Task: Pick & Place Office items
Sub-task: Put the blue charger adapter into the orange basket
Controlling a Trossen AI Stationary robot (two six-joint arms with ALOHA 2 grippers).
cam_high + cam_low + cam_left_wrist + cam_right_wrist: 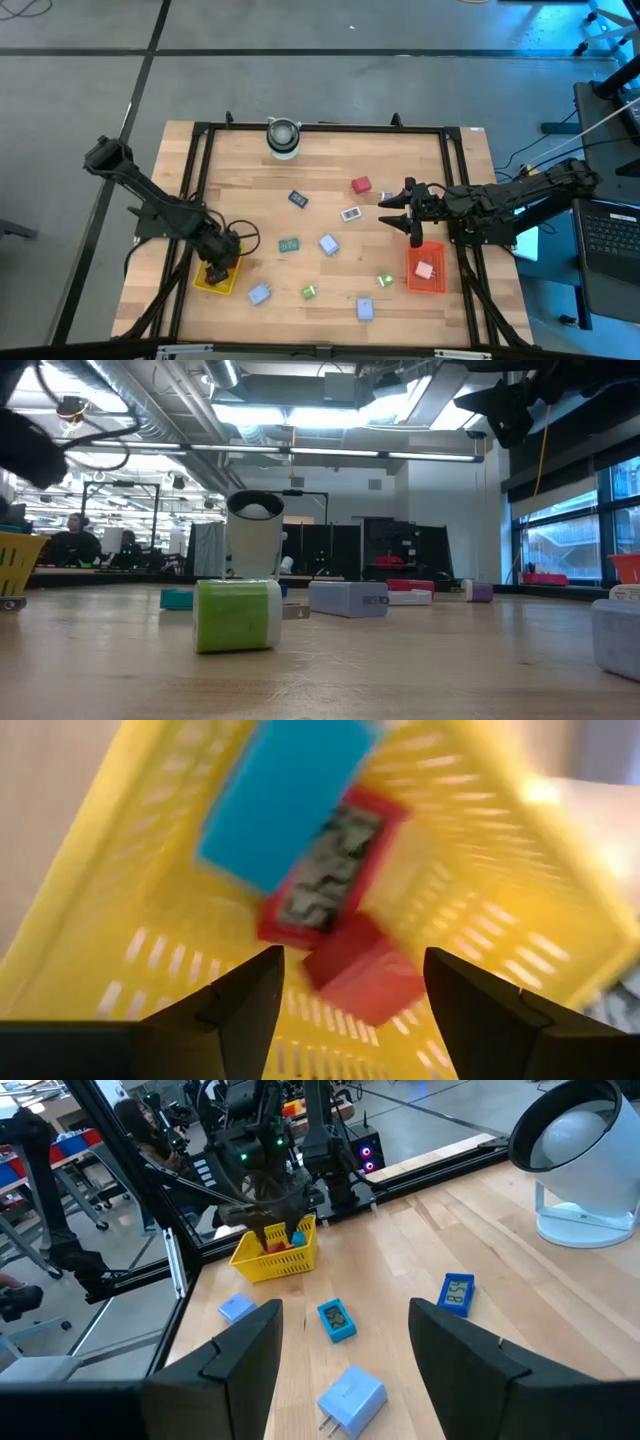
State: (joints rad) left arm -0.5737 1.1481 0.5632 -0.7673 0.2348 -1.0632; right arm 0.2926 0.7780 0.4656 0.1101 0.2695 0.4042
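The left gripper (345,1010) hangs with jaws parted over the yellow slotted plastic tray (216,277) at the lower left of the high view, where a blue block (285,795), a red digital timer (330,870) and a red block (365,970) lie loose. If it rises carelessly, a finger could catch the tray wall and tip it. The right gripper (397,214), spread and empty, hovers near the red tray (427,270) at right; other items dot the wooden desk (330,165).

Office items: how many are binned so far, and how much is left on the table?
Done: the yellow tray holds a blue block, a red digital timer and a red block; the red tray holds one pink item. In hand: nothing; the left end effector hangs open over the yellow tray. Left: about nine items on the table.
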